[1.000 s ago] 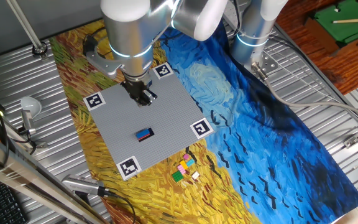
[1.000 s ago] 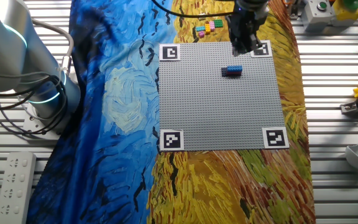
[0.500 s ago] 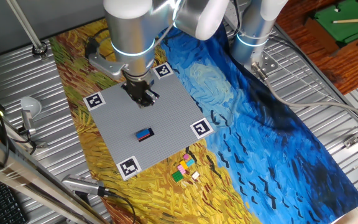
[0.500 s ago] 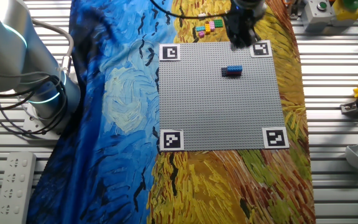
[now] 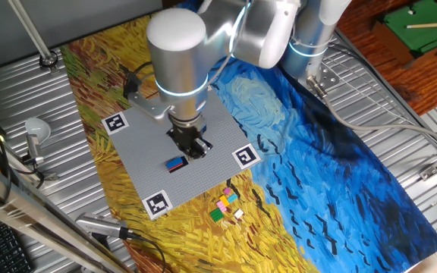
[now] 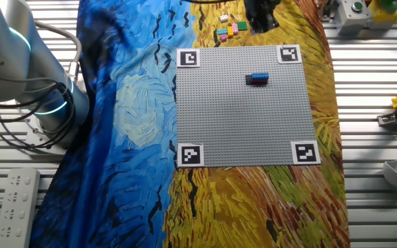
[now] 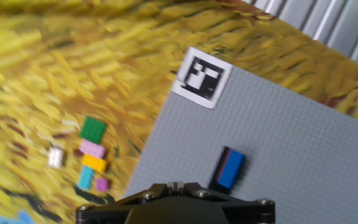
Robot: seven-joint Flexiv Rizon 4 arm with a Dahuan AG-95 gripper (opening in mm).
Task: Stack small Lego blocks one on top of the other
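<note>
A blue-on-red stack (image 5: 176, 163) already sits on the grey baseplate (image 5: 146, 148), so the step in hand looks like fetching another brick: the gripper (image 5: 194, 147) hangs above the plate's edge, and next it should travel toward five o'clock to the loose bricks (image 5: 227, 205) on the cloth and descend over one. The hand view separates green (image 7: 93, 129), pink (image 7: 92, 149) and yellow (image 7: 94, 163) bricks, and it shows that the fingers are shut.
</note>
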